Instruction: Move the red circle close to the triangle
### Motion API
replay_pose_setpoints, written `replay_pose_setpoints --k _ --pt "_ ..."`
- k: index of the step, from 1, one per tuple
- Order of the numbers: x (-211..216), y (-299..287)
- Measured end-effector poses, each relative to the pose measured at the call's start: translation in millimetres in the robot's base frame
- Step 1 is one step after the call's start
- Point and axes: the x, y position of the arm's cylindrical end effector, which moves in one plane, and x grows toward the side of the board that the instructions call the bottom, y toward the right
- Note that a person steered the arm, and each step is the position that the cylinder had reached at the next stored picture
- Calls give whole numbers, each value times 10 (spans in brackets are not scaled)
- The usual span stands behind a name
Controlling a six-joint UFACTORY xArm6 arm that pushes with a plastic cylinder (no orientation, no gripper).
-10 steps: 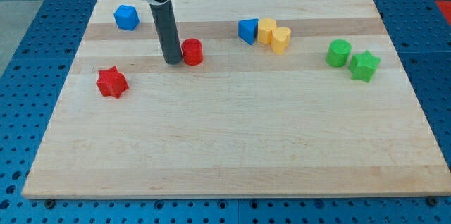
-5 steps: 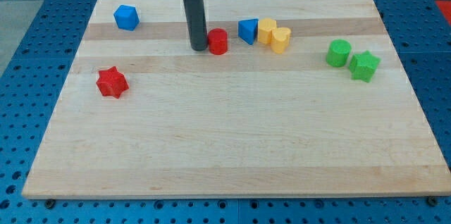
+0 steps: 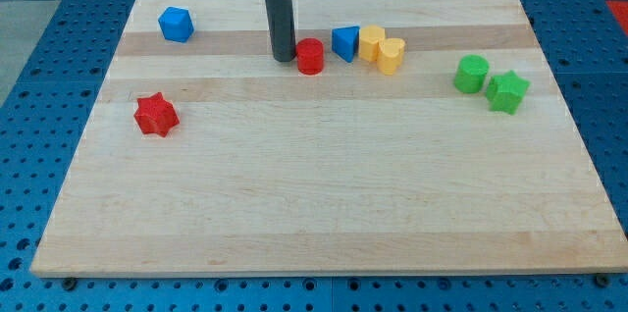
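The red circle [image 3: 310, 56] stands on the wooden board near the view's top, just left of and slightly below the blue triangle [image 3: 344, 42], with a small gap between them. My tip [image 3: 284, 58] rests on the board right against the red circle's left side. The dark rod rises straight up from there out of the view's top.
Two yellow blocks [image 3: 382, 49] sit side by side to the triangle's right. A blue block [image 3: 176, 24] is at the top left, a red star [image 3: 155, 114] at the left. A green circle [image 3: 472, 74] and a green star [image 3: 507, 91] are at the right.
My tip has pushed the red circle to the right and slightly upward, from the board's left-centre to just beside the blue triangle. The other blocks have not moved.
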Motion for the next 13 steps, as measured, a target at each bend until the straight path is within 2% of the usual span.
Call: replay_pose_setpoints --k 3,11,12,13 --pt "32 219" --pt "25 364" --pt "25 336" --pt "-9 -14"
